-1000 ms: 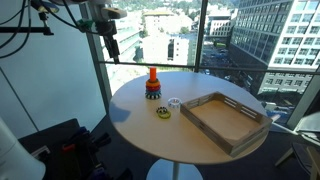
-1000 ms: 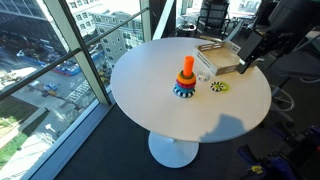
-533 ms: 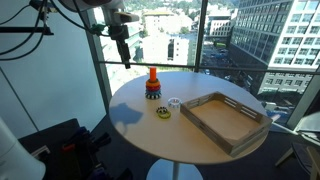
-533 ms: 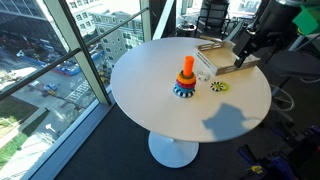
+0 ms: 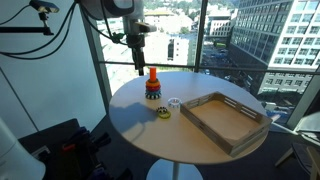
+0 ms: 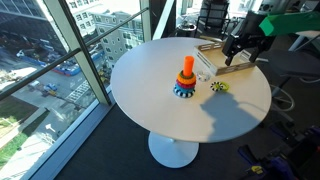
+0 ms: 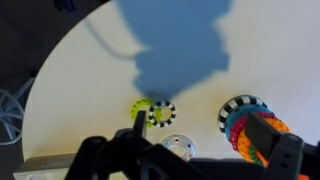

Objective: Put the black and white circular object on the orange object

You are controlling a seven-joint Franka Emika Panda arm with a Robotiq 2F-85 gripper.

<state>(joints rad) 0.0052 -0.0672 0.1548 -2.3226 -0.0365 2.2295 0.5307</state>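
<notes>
The black and white circular object [image 7: 161, 113] lies flat on the round white table, overlapping a yellow-green ring [image 7: 137, 108]. In both exterior views the pair shows as one small spot [image 5: 163, 112] [image 6: 217, 87]. The orange object [image 5: 153, 74] [image 6: 187, 67] [image 7: 268, 135] stands upright on its stacked coloured rings [image 5: 153, 92] [image 6: 184, 90]. My gripper [image 5: 138, 66] [image 6: 230, 56] [image 7: 200, 131] hangs open and empty above the table, between the ring and the peg in the wrist view, touching nothing.
A small clear-whitish ring [image 5: 174, 102] [image 7: 176, 146] lies close to the black and white one. A wooden tray [image 5: 225, 118] [image 6: 214, 55] takes up one side of the table [image 5: 130, 120]. Windows stand close behind the table.
My arm has moved a short way across and down above the table, near the peg and rings. The objects on the table have not moved.
</notes>
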